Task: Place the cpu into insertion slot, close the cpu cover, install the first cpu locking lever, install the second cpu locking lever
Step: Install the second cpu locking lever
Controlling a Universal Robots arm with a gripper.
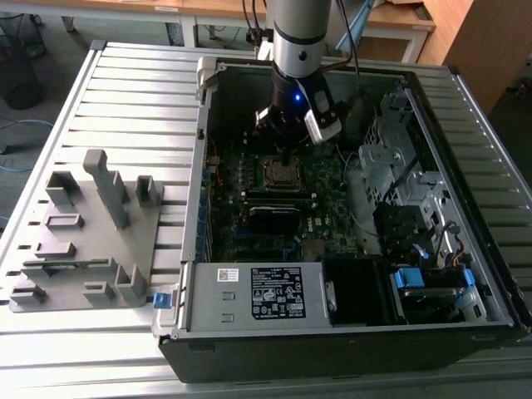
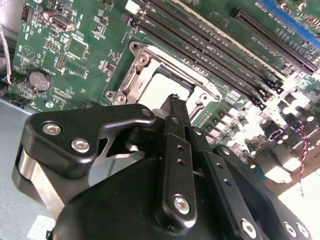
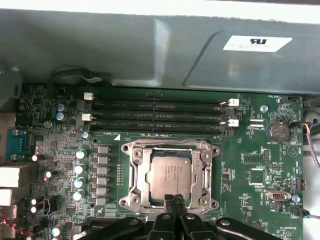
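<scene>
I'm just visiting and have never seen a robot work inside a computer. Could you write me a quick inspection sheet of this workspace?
Surface: slatted grey metal table carrying an open computer case.
Job's things: cpu sits in the insertion slot on the green board; cpu cover lies framing it.
Clutter: grey fixture block with slots and pegs, at the exterior view's left.
Tool: tool shut, its tip at the edge of the cpu in the first wrist view.
Cables: black cables run along the arm; blue cable on the floor.
Surroundings: wooden desks behind the table.
</scene>
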